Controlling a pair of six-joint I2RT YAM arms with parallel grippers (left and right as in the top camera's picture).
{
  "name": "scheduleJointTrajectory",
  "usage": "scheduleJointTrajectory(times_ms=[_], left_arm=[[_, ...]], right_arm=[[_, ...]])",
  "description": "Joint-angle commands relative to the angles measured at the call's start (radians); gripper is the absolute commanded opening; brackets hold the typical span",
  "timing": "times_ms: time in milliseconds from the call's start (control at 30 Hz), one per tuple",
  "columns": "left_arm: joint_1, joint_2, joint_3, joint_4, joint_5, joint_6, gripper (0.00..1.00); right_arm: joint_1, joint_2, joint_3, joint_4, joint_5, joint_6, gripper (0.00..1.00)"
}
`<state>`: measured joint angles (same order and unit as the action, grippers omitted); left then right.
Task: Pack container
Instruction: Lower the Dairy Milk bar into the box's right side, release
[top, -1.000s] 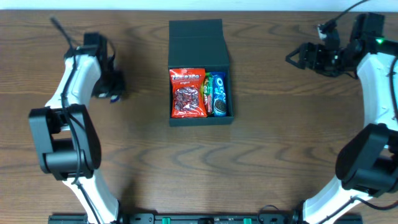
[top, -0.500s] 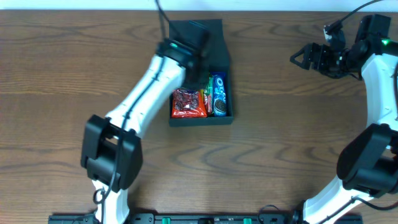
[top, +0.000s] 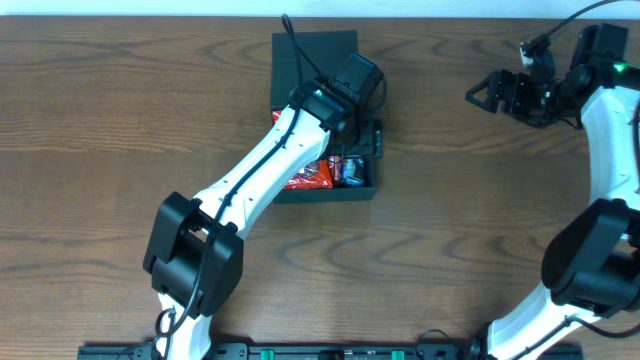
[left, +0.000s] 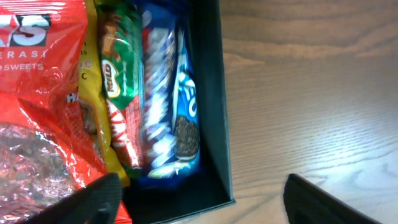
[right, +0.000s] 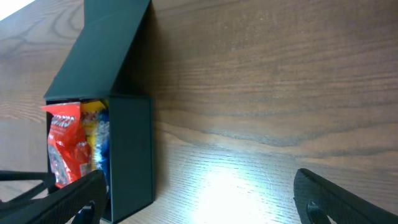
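Teal container (top: 330, 194), overhead: it sits on the wooden table (top: 120, 120) at mid-width, toward the far edge, with its lid (top: 312, 55) lying open behind it.
Left gripper (top: 362, 150), overhead: it hangs over the box's right side, and its arm crosses the contents.
Right gripper (top: 482, 92), overhead: it is well apart from the box, off to the right, and it looks spread.
Left wrist, jaws: they are wide apart with nothing in them, and the container's right wall (left: 211, 93) runs up between the two fingers (left: 99, 196).
Left wrist, contents: a red packet (left: 37, 112), a yellow packet (left: 93, 93), a green bar (left: 118, 68) and a blue pack (left: 171, 112) are packed side by side.
Right wrist, jaws: they are fully spread and empty, with bare table between the fingers (right: 68, 199).
Right wrist, box: the container (right: 130, 155) is seen from its side, its lid (right: 99, 50) flat behind and the packets peeking above the rim.
Risk: if it drops straight down, I'd expect one finger to hit the wall's rim and shove the box, or to crush the blue pack.
Risk, lid: packets standing proud could stop it from closing.
Hidden: the arm covers most of the box from above. The yellow packet is mostly buried. The hinge cannot be made out. The fingertips, though, are visible in both wrist views.
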<state>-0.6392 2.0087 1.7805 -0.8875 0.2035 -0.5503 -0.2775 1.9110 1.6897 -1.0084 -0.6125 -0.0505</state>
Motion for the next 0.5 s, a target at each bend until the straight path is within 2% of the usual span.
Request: scheduleJointTrajectory(times_ms=[0,33,67,133,200,233,267,300,333,367,467], left_arm=[[0.006,0.005,0.014,0.016,0.0,-0.007,0.88],[0.008,0.005,0.019,0.03,0.001,0.011,0.98],[0.013,0.003,0.026,0.041,0.01,0.022,0.95],[0.032,0.003,0.048,0.079,0.076,0.068,0.95],[0.067,0.002,0.079,0.104,0.161,0.116,0.95],[0.087,0.001,0.095,0.103,0.178,0.119,0.95],[0.111,-0.001,0.111,0.103,0.192,0.127,0.96],[0.143,-0.003,0.127,0.103,0.211,0.151,0.69],[0.188,-0.006,0.146,0.103,0.229,0.175,0.15],[0.215,-0.008,0.153,0.104,0.233,0.181,0.06],[0.335,-0.011,0.166,0.12,0.232,0.181,0.06]], right_arm=[[-0.004,0.002,0.005,-0.002,-0.005,0.008,0.95],[-0.003,0.002,0.005,-0.002,-0.005,0.008,0.95],[-0.003,0.002,0.005,-0.002,-0.005,0.002,0.95],[-0.003,0.002,0.005,-0.001,-0.005,-0.003,0.93],[0.001,0.002,0.005,0.002,-0.005,-0.002,0.88],[0.005,0.002,0.005,0.003,-0.005,-0.003,0.8],[0.01,0.002,0.005,0.004,-0.005,-0.003,0.64],[0.019,0.002,0.005,0.006,-0.005,-0.003,0.38],[0.032,0.002,0.004,0.012,-0.005,-0.003,0.01],[0.043,0.003,0.004,0.02,-0.005,-0.005,0.01],[0.094,0.011,-0.002,0.06,-0.005,-0.018,0.01]])
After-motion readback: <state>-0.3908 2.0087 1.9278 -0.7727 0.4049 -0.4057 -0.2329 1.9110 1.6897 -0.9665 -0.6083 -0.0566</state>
